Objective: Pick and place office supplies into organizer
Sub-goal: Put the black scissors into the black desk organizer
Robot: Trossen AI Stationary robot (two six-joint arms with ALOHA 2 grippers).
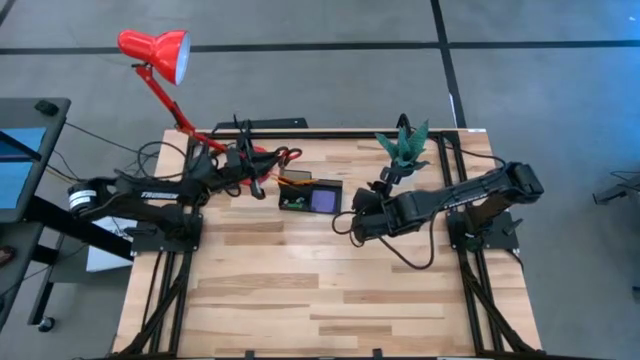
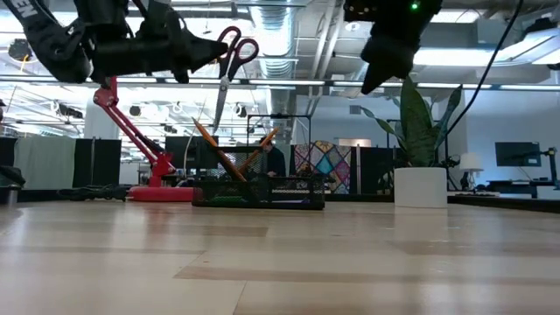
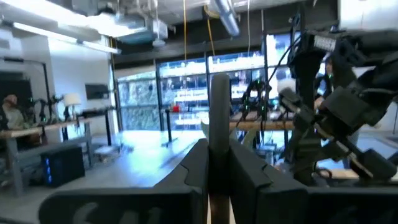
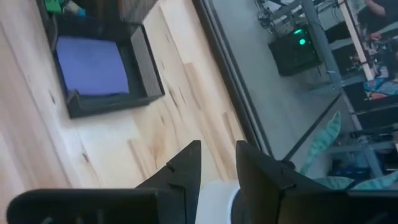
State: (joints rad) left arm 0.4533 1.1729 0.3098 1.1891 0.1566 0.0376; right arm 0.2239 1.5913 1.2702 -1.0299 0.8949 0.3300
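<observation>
At the middle of the overhead frame, near the far edge of the wooden table (image 1: 330, 290), sits the black organizer (image 1: 310, 194). Its right compartment holds the purple notepad (image 1: 322, 201), a green eraser (image 1: 289, 203) lies in the left part, and orange pencils (image 1: 293, 181) lean in the taller section at the back. From the table-level camera the organizer (image 2: 259, 192) shows at center, with the pencils (image 2: 219, 150) sticking up crossed above its rim.

Just left of the organizer in the overhead frame, the left gripper (image 1: 262, 186) is clamped on the red-handled scissors (image 1: 275, 158). In the table-level frame, upper left of center, the scissors (image 2: 229, 61) hang blades down from that gripper (image 2: 207, 52), well above the table and over the organizer's left end. The left wrist camera shows the two dark fingers (image 3: 189, 171) pressed against a dark upright part of the scissors between them.

Right of the organizer in the overhead frame, the right gripper (image 1: 346, 222) hovers above the table, its fingers (image 4: 183, 171) slightly apart with nothing between them; the notepad (image 4: 92, 65) shows at the upper left of its wrist frame.

A red lamp (image 1: 158, 52) stands at the upper left and a potted plant (image 1: 404, 146) at the table's far right edge.
</observation>
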